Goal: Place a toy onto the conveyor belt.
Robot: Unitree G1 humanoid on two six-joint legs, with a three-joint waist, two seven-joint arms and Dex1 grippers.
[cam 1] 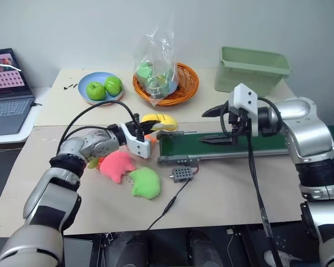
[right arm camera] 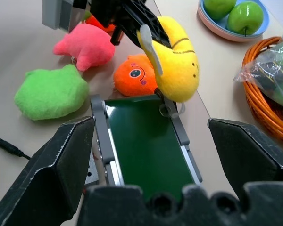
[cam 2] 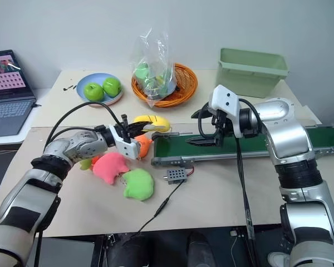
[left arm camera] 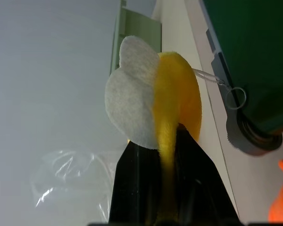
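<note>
Toy (right arm camera: 177,59): a rounded yellow plush with a white felt patch and thin dark stitched lines. It hangs just off the near end of the conveyor belt (right arm camera: 146,141), long axis roughly level and pointing toward the belt. Left gripper (cam 1: 146,132): jaws clamped tight on the toy's edge. Right gripper (cam 1: 225,123): jaws spread wide, empty, above the belt.

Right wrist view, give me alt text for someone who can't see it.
The left gripper holds a yellow toy just past the end of the green conveyor belt. Orange, pink and green plush toys lie on the table nearby, framed by the right gripper's open fingers.
</note>
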